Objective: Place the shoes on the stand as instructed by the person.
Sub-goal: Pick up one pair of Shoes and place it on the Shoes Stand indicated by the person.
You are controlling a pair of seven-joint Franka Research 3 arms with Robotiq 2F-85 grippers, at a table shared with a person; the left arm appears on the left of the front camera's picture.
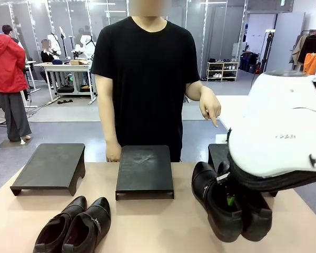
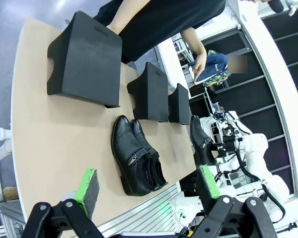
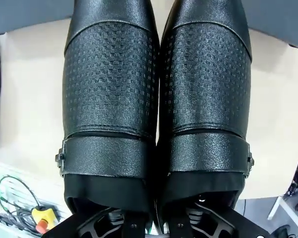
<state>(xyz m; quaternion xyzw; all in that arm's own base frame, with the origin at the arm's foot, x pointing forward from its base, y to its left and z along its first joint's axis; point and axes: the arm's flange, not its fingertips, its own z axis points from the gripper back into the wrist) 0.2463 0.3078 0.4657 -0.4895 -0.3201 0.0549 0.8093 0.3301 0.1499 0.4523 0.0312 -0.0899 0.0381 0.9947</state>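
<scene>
Now, right tool [image 3: 158, 218] clamping strapped shoes [image 1: 216, 196] — person [image 1: 147, 79] pointing

On the table [image 1: 158, 234], 3 stands form a row: left stand [image 1: 50, 163], middle stand [image 1: 145, 168], right stand [image 1: 217, 153]. The person [image 1: 147, 79] is behind the middle stand. The left shoe pair [image 1: 73, 227] lies before the left 2 stands, and the right shoe pair [image 1: 224, 205] lies before the right stand.

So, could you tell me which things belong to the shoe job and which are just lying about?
Job: left shoe pair; right shoe pair, in right end effector; left stand; middle stand; right stand; person's pointing hand.
Lying about: background shelf; hanging clothes; cables.
</scene>
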